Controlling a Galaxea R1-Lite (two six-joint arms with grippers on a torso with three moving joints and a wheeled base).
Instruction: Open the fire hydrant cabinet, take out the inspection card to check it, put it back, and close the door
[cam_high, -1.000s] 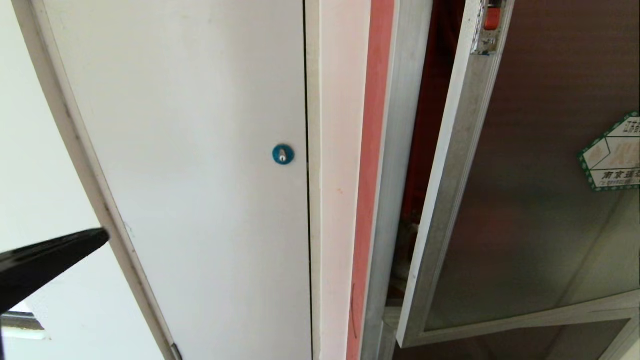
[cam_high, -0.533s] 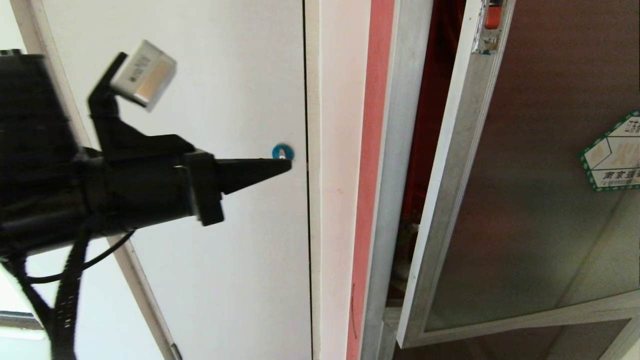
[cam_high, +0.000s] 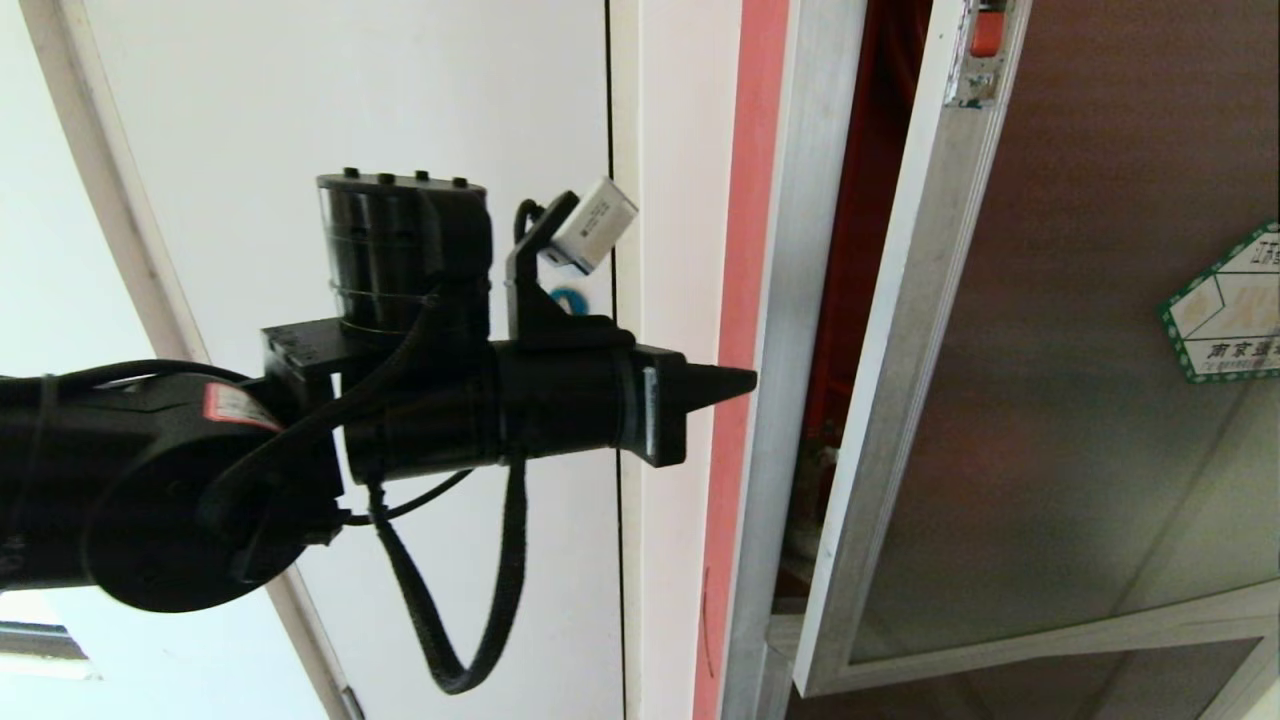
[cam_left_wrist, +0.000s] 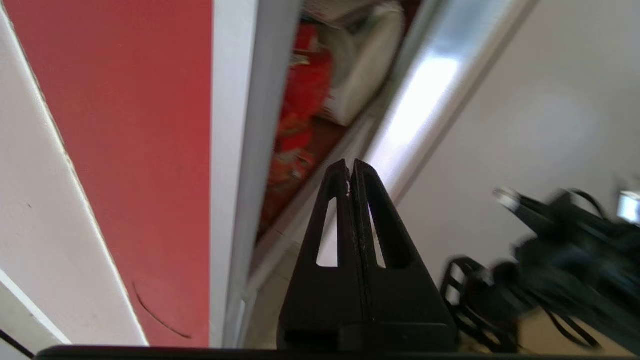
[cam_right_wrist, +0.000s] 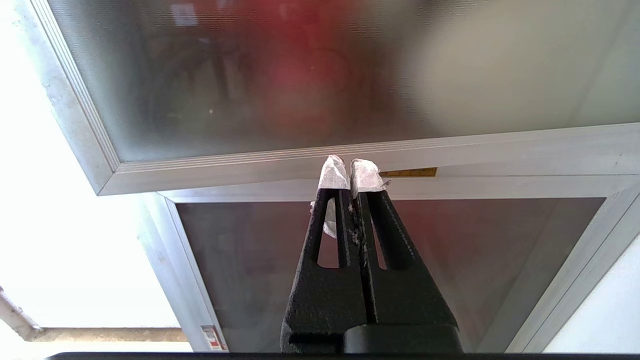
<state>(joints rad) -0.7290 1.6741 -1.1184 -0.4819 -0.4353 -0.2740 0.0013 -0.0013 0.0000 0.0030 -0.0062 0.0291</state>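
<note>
The fire hydrant cabinet (cam_high: 790, 300) has a silver frame, and its dark glass door (cam_high: 1080, 400) stands ajar, with a red latch (cam_high: 985, 35) and a green-bordered sticker (cam_high: 1225, 305). My left gripper (cam_high: 748, 381) is shut and empty. It points level at the cabinet frame's left edge, its tip over the red wall strip (cam_high: 745, 250). Past the left gripper (cam_left_wrist: 350, 167) in its wrist view, the gap shows red parts and the rolled white hose (cam_left_wrist: 360, 65). My right gripper (cam_right_wrist: 350, 172) is shut, with white-wrapped tips, just below the door's lower rail (cam_right_wrist: 450, 150). The inspection card is hidden.
A plain white door (cam_high: 400, 120) fills the left of the head view; its blue round lock (cam_high: 572, 297) is partly covered by my left wrist. A smaller dark glass door (cam_right_wrist: 475, 260) sits under the ajar one. My right arm (cam_left_wrist: 565, 250) shows blurred in the left wrist view.
My left arm has swung in from the lower left and moved right across the white door, from the blue lock to the red strip. The cabinet door has not moved.
</note>
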